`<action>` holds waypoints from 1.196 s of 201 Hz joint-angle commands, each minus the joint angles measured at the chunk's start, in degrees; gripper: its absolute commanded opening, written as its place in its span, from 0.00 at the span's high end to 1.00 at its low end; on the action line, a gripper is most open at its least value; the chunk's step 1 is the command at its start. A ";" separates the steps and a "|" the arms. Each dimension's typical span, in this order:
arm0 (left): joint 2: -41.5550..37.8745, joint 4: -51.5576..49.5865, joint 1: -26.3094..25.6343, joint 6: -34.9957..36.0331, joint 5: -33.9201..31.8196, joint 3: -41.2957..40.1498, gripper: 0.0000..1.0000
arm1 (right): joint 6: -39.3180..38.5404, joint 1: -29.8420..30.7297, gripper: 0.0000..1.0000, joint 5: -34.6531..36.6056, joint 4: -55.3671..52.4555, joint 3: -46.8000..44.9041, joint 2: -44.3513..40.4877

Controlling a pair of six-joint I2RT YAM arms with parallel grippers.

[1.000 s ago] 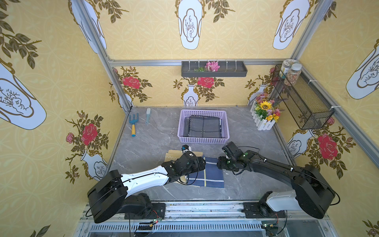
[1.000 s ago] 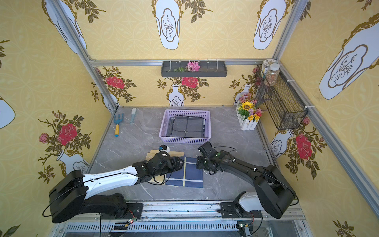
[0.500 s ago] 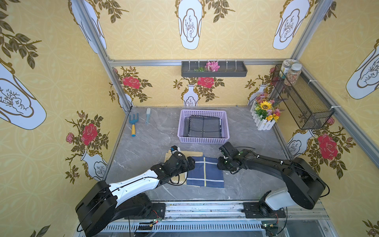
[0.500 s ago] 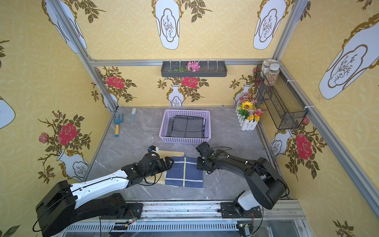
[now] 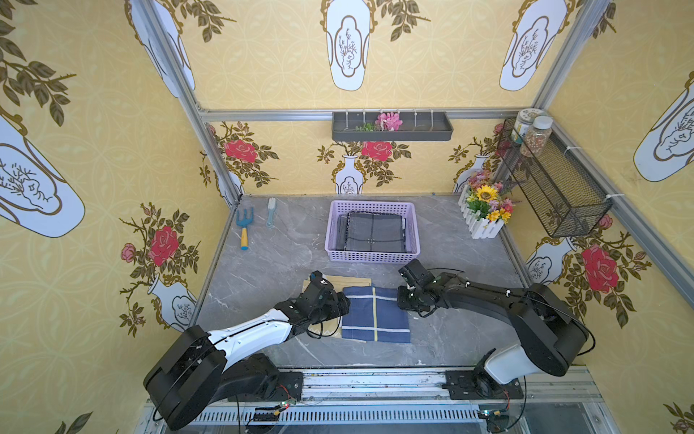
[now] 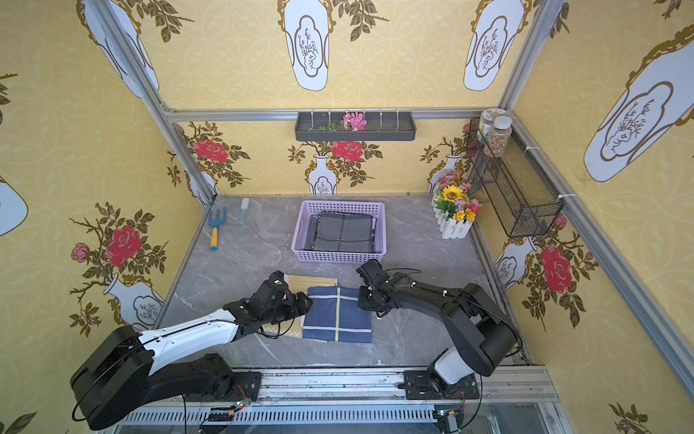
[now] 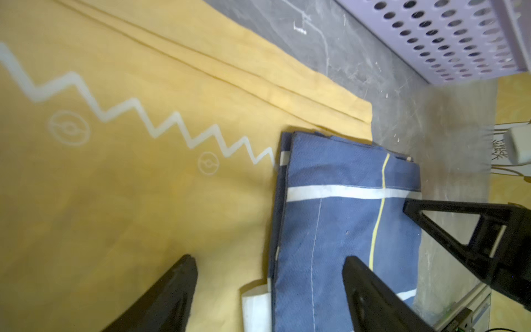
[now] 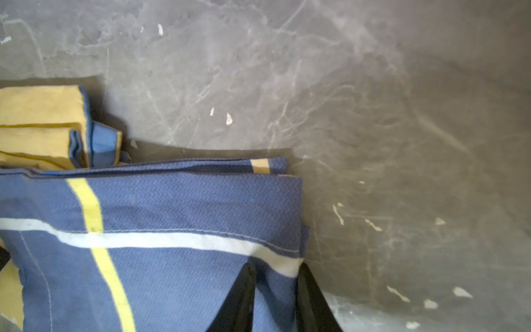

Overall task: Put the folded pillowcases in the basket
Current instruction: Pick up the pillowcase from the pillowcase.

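Item: folded blue fabric pillowcase [image 5: 375,315] with white and yellow stripes.
Location: flat on the near centre of the grey marble-pattern tabletop [image 5: 270,263], outside the basket. It lies partly on a folded yellow cloth [image 5: 349,281] with a white zigzag, which shows at its left and far edges.
Destination: shallow rectangular lilac plastic basket [image 5: 371,257] with perforated walls, just beyond the pillowcase's far edge and not touching it.
Basket contents: one folded dark grey plaid cloth [image 5: 375,233].
Effector, right: right gripper [image 8: 277,268], fingers drawn close, pinching the pillowcase's right edge.
Effector, left: left gripper [image 7: 267,260], jaws spread astride the pillowcase's left edge, one finger over yellow, one over blue, gripping nothing.
Progress: early. The grasp looks half made and the pillowcase is not lifted.
Remaining: left-side pinch, lift, carry to the far side, lay it on the plaid cloth, release.
Caution: the yellow cloth may get caught in the left pinch.
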 commanded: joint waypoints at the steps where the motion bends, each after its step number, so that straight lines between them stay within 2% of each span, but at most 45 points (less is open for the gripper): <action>1: 1.79 1.24 0.25 1.64 2.43 0.53 0.20 | 0.54 0.08 0.77 0.01 -0.61 -0.12 0.25; 58: 5.04 3.60 0.38 2.11 5.59 1.07 0.44 | 0.63 0.04 0.83 -0.19 -0.74 -0.19 0.69; 139: 7.16 8.64 0.38 1.34 9.68 -0.43 0.64 | 0.74 0.01 0.86 -0.30 -1.10 0.39 1.75; 188: 7.81 7.57 0.38 0.54 8.77 -0.18 0.83 | 0.65 0.14 0.88 0.09 -1.88 0.75 1.75; 227: 6.65 6.16 0.38 0.06 7.05 -0.07 1.00 | 0.65 0.08 0.95 0.69 -2.33 0.91 1.75; 240: 6.14 6.23 0.38 -0.12 6.87 -0.16 1.00 | 0.57 0.08 0.96 0.71 -2.42 1.14 1.58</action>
